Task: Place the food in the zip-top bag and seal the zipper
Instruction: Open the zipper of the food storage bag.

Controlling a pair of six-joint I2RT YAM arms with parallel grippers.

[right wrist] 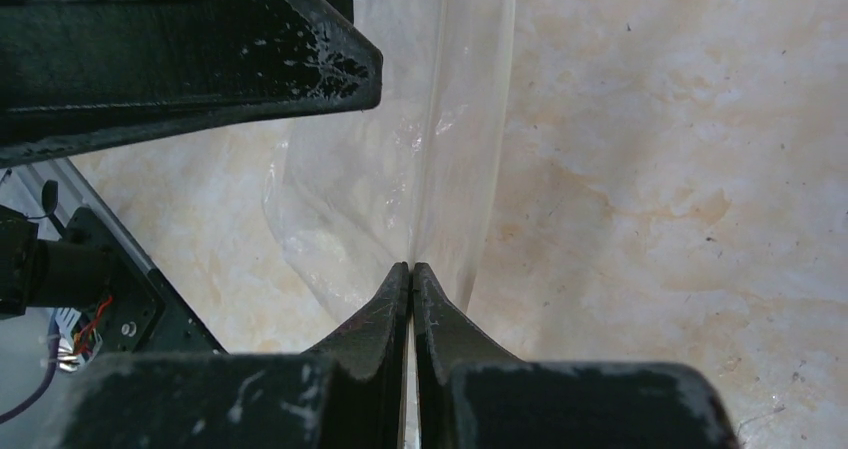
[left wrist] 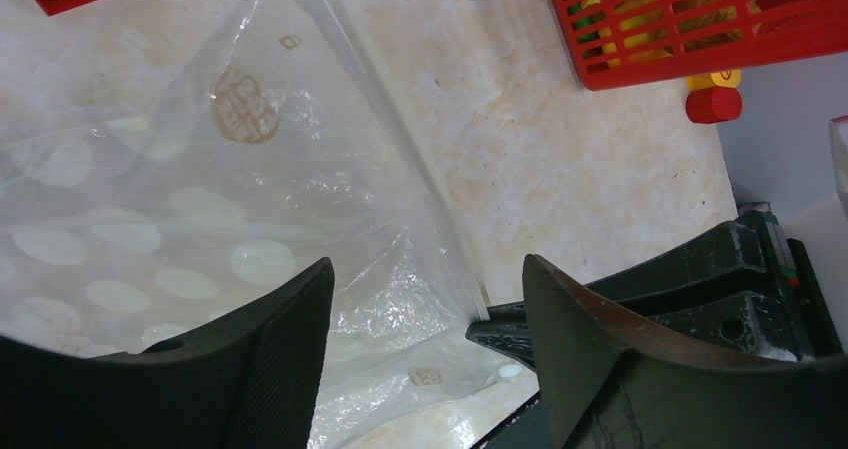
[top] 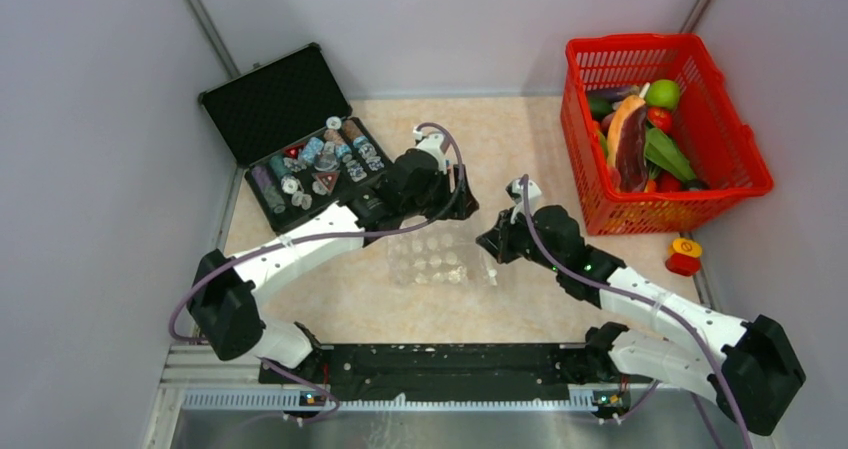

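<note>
A beige marbled worktop point(top: 520, 139) is boxed in by plain pale grey walls: a left wall point(top: 90, 119), a far wall point(top: 440, 19) and a right wall point(top: 790, 99). Grey metal struts point(top: 206, 21) climb the far corners. A black plate point(top: 440, 361) and a ribbed rail point(top: 450, 400) line the near edge. The light is soft and even

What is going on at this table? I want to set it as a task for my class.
Two robot arms are working on a clear zip-top bag that is held up off the table between them. The right gripper is shut on the bag's edge, pinching the plastic. The left gripper hovers open over the bag and holds nothing. The toy food sits in the red basket at the far right. The bag looks empty, so nothing is packed or sealed yet.
</note>
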